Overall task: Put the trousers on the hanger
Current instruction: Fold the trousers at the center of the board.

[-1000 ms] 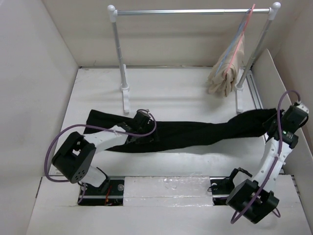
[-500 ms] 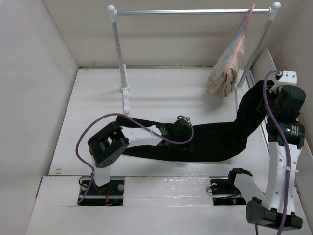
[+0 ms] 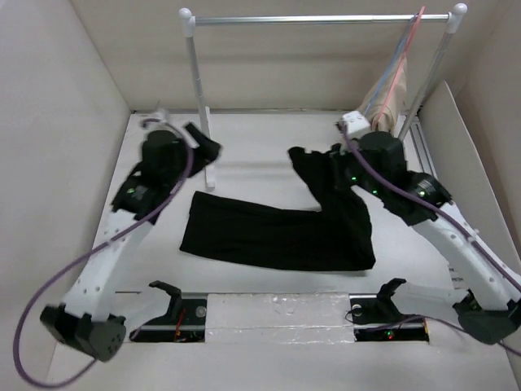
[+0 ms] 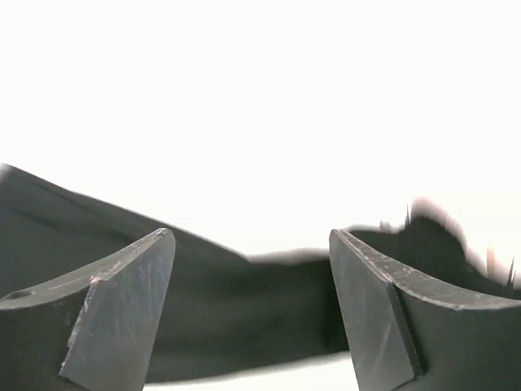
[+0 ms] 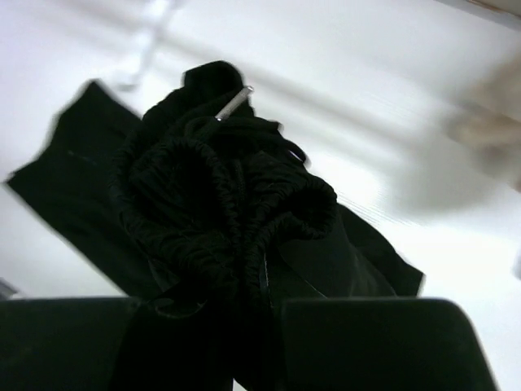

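Right hand (image 5: pixel 218 346) grips bunched end of trousers (image 3: pixel 277 236) above tabletop (image 3: pixel 269 138); left hand (image 4: pixel 252 314) open, near their left end.

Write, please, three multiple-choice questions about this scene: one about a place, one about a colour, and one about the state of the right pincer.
1. Where does the beige garment hang?
A. At the right end of the rail
B. At the left end of the rail
C. Over the left arm

2. What colour are the trousers?
A. Beige
B. Black
C. Red

3. In what state is the right pincer?
A. Open and empty
B. Out of every view
C. Shut on the trousers

Answers:
1. A, because the top view shows the garment beside the right post of the rack.
2. B, because the cloth spread on the table is dark all over.
3. C, because the right wrist view shows bunched black fabric clamped between the fingers.
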Tool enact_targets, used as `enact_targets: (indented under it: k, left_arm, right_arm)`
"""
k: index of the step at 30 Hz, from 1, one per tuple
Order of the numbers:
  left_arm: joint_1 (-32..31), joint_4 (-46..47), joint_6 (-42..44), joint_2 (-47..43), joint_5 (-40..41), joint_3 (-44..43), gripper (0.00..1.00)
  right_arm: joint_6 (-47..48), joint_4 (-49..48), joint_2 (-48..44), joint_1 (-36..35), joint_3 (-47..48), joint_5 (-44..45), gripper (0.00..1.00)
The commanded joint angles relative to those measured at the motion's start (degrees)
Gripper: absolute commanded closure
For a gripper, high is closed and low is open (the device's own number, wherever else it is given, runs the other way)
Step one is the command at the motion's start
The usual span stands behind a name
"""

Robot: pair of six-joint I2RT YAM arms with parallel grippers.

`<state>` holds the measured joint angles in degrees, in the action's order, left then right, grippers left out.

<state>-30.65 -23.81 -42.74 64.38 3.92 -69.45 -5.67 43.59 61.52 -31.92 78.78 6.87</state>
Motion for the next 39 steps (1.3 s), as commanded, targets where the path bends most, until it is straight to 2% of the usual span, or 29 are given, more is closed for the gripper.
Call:
enact_targets:
  k: [1, 2, 3, 6, 8, 9, 10, 11, 12, 14, 15, 16, 18, 19, 22, 23, 25, 26, 27, 28, 29, 30, 31, 33, 34, 35, 39]
  left_arm:
    - [15.22, -5.9, 5.9, -5.22, -3.46, 1.95, 0.27]
    - [19.97, -5.72, 8.26, -5.49, -7.14, 2.73, 0.27]
    - [27.68, -5.72, 9.16, -6.01, -10.92, 2.83, 0.27]
    - [32.92, -5.11, 11.63, -4.62, -10.95, 2.39, 0.27]
    - [34.34, -4.93, 12.24, -3.65, -12.09, 1.43, 0.27]
    - [34.35, -5.1, 12.24, -3.13, -10.97, 0.99, 0.27]
    - [34.35, -5.36, 12.24, -3.03, -10.26, 0.37, 0.27]
    - [34.35, -5.45, 12.42, -2.94, -9.56, -0.41, 0.26]
    - [34.35, -5.72, 12.51, -2.86, -7.29, -0.77, 0.26]
    - [34.35, -6.16, 12.42, -2.68, -4.99, -1.74, 0.25]
    - [34.35, -6.33, 12.59, -2.42, -2.63, -1.74, 0.24]
    - [34.35, -6.68, 12.77, -2.24, -2.26, -1.74, 0.25]
    - [34.35, -7.91, 13.03, -1.72, -1.29, -0.78, 0.24]
    - [34.35, -8.09, 13.21, -1.71, -1.11, 0.1, 0.24]
    - [34.35, -7.39, 14.0, -1.8, -1.72, 5.89, 0.24]
    - [34.35, -7.3, 14.78, -1.8, -2.34, 9.04, 0.24]
    - [33.39, -5.46, 16.02, -1.62, -7.34, 12.31, 0.27]
    - [31.9, -5.28, 15.85, -1.71, -7.87, 14.5, 0.28]
    - [27.45, -4.23, 15.76, -2.41, -7.7, 15.65, 0.29]
    - [24.97, -3.61, 15.32, -2.68, -7.62, 16.44, 0.29]
    - [22.33, -2.83, 14.8, -3.03, -7.96, 17.84, 0.3]
    - [19.69, -1.77, 14.01, -2.51, -7.62, 18.12, 0.31]
    - [14.36, -1.5, 13.65, -1.63, -7.27, 18.38, 0.32]
    - [9.84, -0.71, 13.21, 1.86, -6.65, 18.65, 0.37]
    - [6.78, 0.34, 12.95, 4.41, -7.61, 19.0, 0.39]
    - [5.7, 0.35, 12.95, 4.44, -8.57, 19.35, 0.39]
    - [5.08, 6.39, 12.33, 10.31, -9.55, 22.68, 0.4]
  right_arm:
    - [-5.83, -8.16, 3.6, -12.23, 5.06, 9.19, 1.0]
    - [-7.15, -9.22, 7.26, -14.46, 5.76, 9.73, 1.0]
    - [-7.6, -10.27, 9.39, -16.31, 6.38, 9.74, 1.0]
    - [-9.35, -13.88, 19.29, -23.34, 10.15, 10.7, 1.0]
    - [-9.79, -16.34, 24.94, -27.99, 12.7, 10.88, 1.0]
    - [-9.8, -17.13, 30.71, -29.32, 15.23, 10.27, 0.97]
    - [-9.97, -17.14, 33.55, -30.56, 16.83, 7.83, 0.89]
    - [-10.23, -17.57, 36.37, -31.96, 18.06, 6.93, 0.62]
    - [-10.24, -19.41, 39.09, -34.5, 19.9, 5.88, 0.49]
    - [-9.36, -19.43, 47.18, -35.92, 23.15, -4.46, 0.23]
    - [-9.27, -16.73, 49.38, -36.97, 25.0, -6.41, 0.18]
    - [-9.18, -14.26, 52.27, -37.51, 28.67, -6.43, 0.05]
    - [-7.08, -10.56, 52.22, -37.51, 30.64, -5.74, 0.0]
    - [-6.81, -10.9, 48.91, -37.51, 28.03, -4.77, 0.0]
    - [-6.98, -15.9, 40.56, -34.19, 18.9, -4.33, 0.0]
    - [-6.98, -17.13, 34.7, -33.21, 12.34, -4.33, 0.04]
    - [-7.07, -18.54, 28.95, -31.11, 6.06, -4.15, 0.17]
    - [-7.07, -18.54, 23.62, -29.27, 0.11, -3.54, 0.41]
    - [-6.99, -18.54, 21.13, -28.29, -3.08, -3.19, 0.57]
    - [-6.9, -17.85, 18.75, -27.24, -5.81, -2.4, 0.83]
    - [-7.42, -17.06, 16.73, -24.88, -8.71, -2.13, 0.94]
    - [-7.42, -15.83, 12.96, -23.38, -14.22, -2.21, 1.0]
    - [-7.6, -15.3, 11.1, -21.88, -17.06, -2.3, 1.0]
    - [-7.69, -14.33, 7.5, -16.19, -24.42, -3.7, 1.0]
    - [-7.25, -14.41, 2.0, -12.41, -27.86, -5.28, 1.0]
    - [-6.73, -14.41, 1.94, -12.38, -27.89, -5.9, 1.0]
    - [-2.16, -11.88, -3.68, -3.96, -25.98, -12.4, 0.98]
